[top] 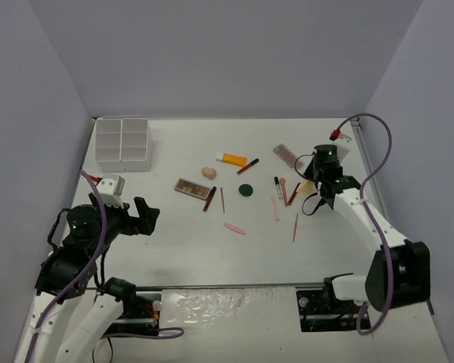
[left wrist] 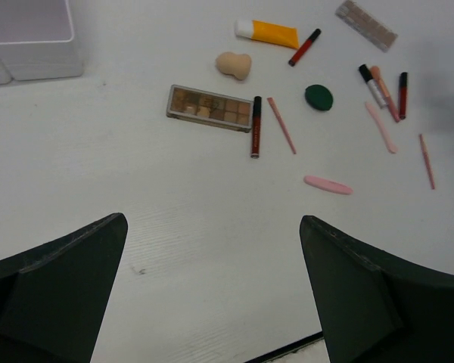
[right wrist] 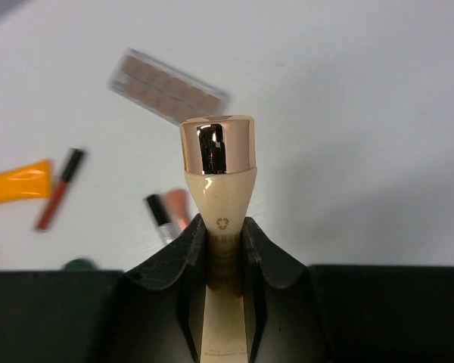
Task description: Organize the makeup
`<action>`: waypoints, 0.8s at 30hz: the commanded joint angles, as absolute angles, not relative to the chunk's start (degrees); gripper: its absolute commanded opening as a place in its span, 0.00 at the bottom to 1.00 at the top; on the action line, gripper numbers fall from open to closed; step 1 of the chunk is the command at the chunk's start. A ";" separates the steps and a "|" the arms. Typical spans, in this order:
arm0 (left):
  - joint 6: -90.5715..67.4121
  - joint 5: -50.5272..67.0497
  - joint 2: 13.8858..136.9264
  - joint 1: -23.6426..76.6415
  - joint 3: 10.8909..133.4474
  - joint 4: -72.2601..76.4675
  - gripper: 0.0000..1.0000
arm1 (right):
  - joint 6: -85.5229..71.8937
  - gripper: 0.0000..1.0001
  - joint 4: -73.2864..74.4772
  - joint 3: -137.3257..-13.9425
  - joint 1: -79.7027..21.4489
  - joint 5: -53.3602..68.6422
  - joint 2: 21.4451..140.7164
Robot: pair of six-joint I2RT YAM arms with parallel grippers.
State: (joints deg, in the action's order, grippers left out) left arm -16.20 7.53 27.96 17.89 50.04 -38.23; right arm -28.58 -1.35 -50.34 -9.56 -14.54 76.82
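Note:
My right gripper (right wrist: pixel 224 227) is shut on a beige tube (right wrist: pixel 218 189) with a shiny rose-gold cap, which sticks out past the fingertips. From above, this gripper (top: pixel 318 193) sits at the right end of the makeup scatter. On the table lie a brown palette (top: pixel 194 187), a second palette (top: pixel 285 155), an orange tube (top: pixel 232 159), a beige sponge (top: pixel 208 172), a dark-green compact (top: pixel 246 190), a pink stick (top: pixel 234 228) and thin red pencils (top: pixel 209 198). My left gripper (left wrist: pixel 212 227) hangs open over bare table, well short of the palette (left wrist: pixel 209 107).
A white six-compartment box (top: pixel 122 141) stands at the back left, and its corner shows in the left wrist view (left wrist: pixel 30 38). Grey walls close in the table on three sides. A purple cable loops above the right arm (top: pixel 378 151).

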 commanded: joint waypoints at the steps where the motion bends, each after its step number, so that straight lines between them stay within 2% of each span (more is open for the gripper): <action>1: -22.35 17.88 31.74 18.08 55.29 -27.15 0.97 | -36.23 0.08 -2.20 -52.94 -16.46 -14.11 66.09; 8: -34.86 19.19 38.60 22.95 54.67 -10.95 0.97 | -45.74 0.09 -5.55 -55.06 -27.21 -16.30 60.58; 12: -34.51 7.96 43.82 33.43 56.05 -4.70 0.97 | -49.08 0.09 -9.26 -55.64 -30.71 -17.12 61.10; 15: -29.59 -1.13 50.38 46.83 59.11 -2.33 0.97 | -51.44 0.10 -11.60 -55.91 -32.58 -16.70 62.01; 18: -26.52 -8.85 55.94 54.11 61.65 -1.05 0.95 | -53.42 0.10 -13.46 -56.15 -33.36 -16.13 62.72; 24: -27.86 -7.46 64.09 56.05 62.83 6.18 0.71 | -55.69 0.10 -14.99 -55.61 -34.35 -14.68 63.17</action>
State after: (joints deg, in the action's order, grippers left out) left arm -28.50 -3.47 61.76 55.72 58.91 -3.27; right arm -52.07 -7.31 -52.75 -33.82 -14.28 63.13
